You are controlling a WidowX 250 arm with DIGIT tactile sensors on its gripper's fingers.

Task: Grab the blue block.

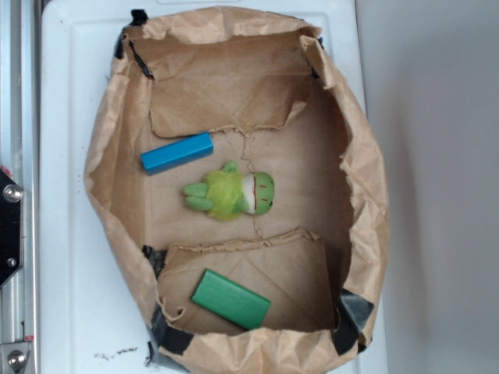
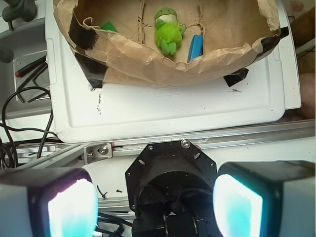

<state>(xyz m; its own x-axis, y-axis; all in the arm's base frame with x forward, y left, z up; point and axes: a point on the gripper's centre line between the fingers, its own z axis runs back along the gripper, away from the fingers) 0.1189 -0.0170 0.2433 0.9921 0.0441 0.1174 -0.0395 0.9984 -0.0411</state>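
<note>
White tray (image 1: 70, 234) held paper bin (image 1: 109, 156) | blue block (image 1: 177, 153) lay beside plush (image 1: 230, 193) | gripper (image 2: 155, 202) fingers spread, well apart from block

White plastic board (image 1: 70, 234), brown paper-lined tray (image 1: 366, 179) directly on top.

Green plush toy (image 1: 231, 194) mid-bin; green block (image 1: 231, 299) near edge.

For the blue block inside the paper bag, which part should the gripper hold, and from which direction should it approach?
Probably best to grip the blue block near its middle, across its two long narrow sides, coming down from above. It lies flat on the bag floor, slightly diagonal, so the jaws should turn to match. The green plush toy lies close beside its right end, so the middle leaves more room. The gripper is open, outside the paper bag.
</note>
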